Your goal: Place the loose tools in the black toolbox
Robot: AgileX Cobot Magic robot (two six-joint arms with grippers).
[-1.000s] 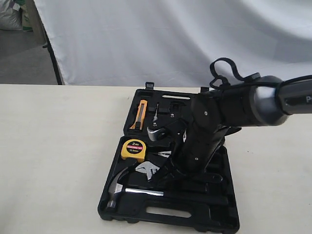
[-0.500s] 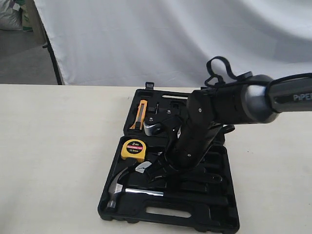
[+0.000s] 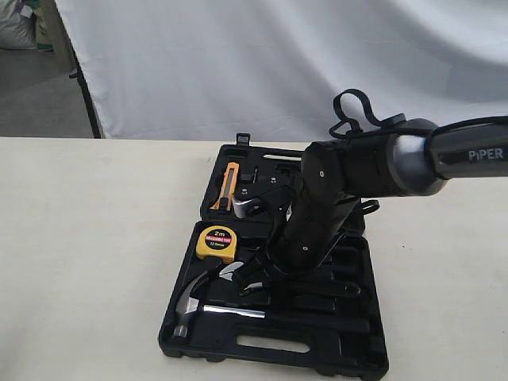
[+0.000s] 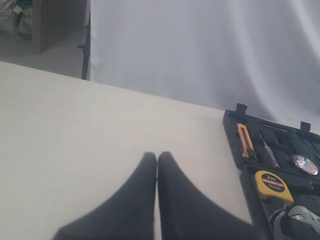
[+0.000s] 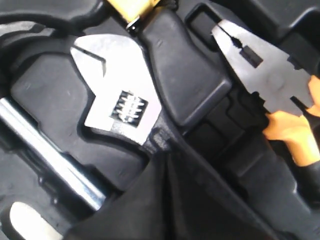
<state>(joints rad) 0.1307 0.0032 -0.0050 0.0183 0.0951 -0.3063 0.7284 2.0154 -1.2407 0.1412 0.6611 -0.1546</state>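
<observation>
The black toolbox (image 3: 349, 361) lies open on the table, its near half holding the tools. The claw hammer (image 3: 190, 305) lies in its recess along the front, its steel shaft (image 5: 45, 145) close to the jaws. The adjustable wrench (image 3: 238, 272) lies in the recess above it, steel head (image 5: 120, 100) showing. My right gripper (image 5: 167, 160) is shut, its tips down against the wrench's black handle just behind the head, nothing clamped between them. My left gripper (image 4: 157, 156) is shut and empty over bare table left of the toolbox (image 4: 235, 130).
A yellow tape measure (image 3: 217, 241) sits in the case beside the wrench head. Orange-handled pliers (image 5: 265, 75) lie in a recess next to the wrench. An orange utility knife (image 3: 228, 184) rests in the far half. A white cloth hangs behind the table.
My right arm has shifted a little to the left over the case, now covering more of the wrench. The tools have not visibly moved.
</observation>
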